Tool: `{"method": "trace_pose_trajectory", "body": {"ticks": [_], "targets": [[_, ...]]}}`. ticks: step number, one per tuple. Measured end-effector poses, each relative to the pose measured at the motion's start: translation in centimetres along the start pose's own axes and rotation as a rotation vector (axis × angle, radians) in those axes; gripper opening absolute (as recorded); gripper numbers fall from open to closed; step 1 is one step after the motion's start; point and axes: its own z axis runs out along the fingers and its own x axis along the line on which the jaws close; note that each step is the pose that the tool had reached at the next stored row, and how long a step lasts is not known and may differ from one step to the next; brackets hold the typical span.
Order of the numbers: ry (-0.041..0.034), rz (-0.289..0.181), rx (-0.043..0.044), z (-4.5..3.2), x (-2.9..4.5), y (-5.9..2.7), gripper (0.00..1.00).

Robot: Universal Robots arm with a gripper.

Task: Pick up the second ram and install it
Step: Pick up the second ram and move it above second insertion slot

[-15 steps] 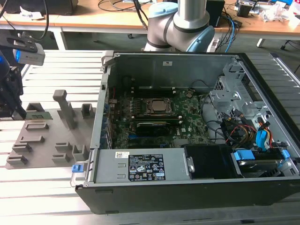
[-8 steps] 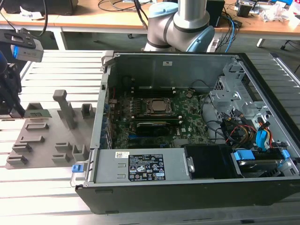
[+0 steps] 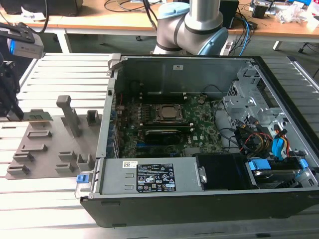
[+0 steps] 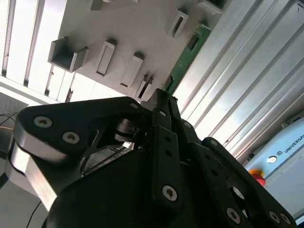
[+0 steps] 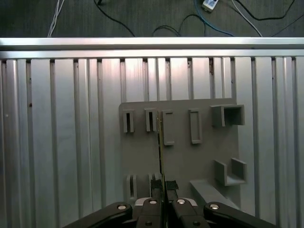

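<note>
Gripper was narrow, with its pads pinched on both flat faces of the ram at the near end. That reads as a grip, not a hover. The ram was held on edge and ran straight out from the fingertips over the plate. In the second wrist view the ram started right at the tips.

Edge-up makes sense. The slot blocks keep a ram upright so the jaws can take the faces, likely the same pose a socket wants. Lifted clear, not seated in a block.

Count: 1 ram, 1 plate, 4 slot blocks in the row past the fingertips, 2 U brackets off to one side.

The case sat well apart from the gripper, side open, presumably for access to the motherboard. 1 of each.
</note>
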Motion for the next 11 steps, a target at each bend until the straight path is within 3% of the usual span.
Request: {"method": "trace_pose_trajectory", "body": {"ticks": [11], "targets": [[-0.0001, 0.000, 0.0000, -1.78, -0.09, -0.06, 0.14]]}}
